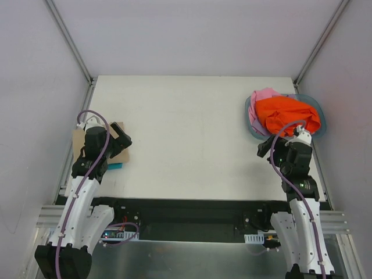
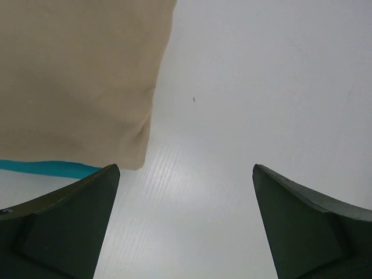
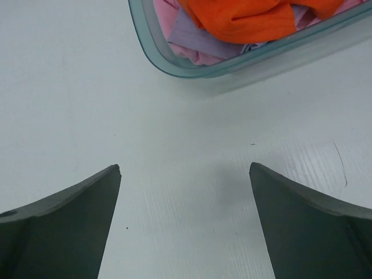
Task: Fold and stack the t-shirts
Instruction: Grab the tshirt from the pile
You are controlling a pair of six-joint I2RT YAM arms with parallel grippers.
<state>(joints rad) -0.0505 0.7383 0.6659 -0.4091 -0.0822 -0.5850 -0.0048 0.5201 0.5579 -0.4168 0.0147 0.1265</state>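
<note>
The orange t-shirt (image 1: pixel 288 115) lies crumpled on top of a pile in the blue-grey basin (image 1: pixel 319 114) at the table's right. The pink t-shirt (image 1: pixel 263 95) pokes out at the pile's left. In the right wrist view the orange shirt (image 3: pixel 244 17), the lilac shirt (image 3: pixel 200 42) and the pink shirt (image 3: pixel 168 14) fill the basin (image 3: pixel 152 46). My right gripper (image 1: pixel 266 145) is open and empty just in front of the basin; it also shows in its wrist view (image 3: pixel 185 170). My left gripper (image 1: pixel 124 139) is open and empty at the table's left; it also shows in its wrist view (image 2: pixel 186 168).
A folded tan t-shirt (image 1: pixel 78 141) lies under my left arm, with a teal item (image 1: pixel 115 166) at its near edge. Both show in the left wrist view, the tan t-shirt above the teal strip (image 2: pixel 46 168). The white table (image 1: pixel 186 133) is walled on three sides.
</note>
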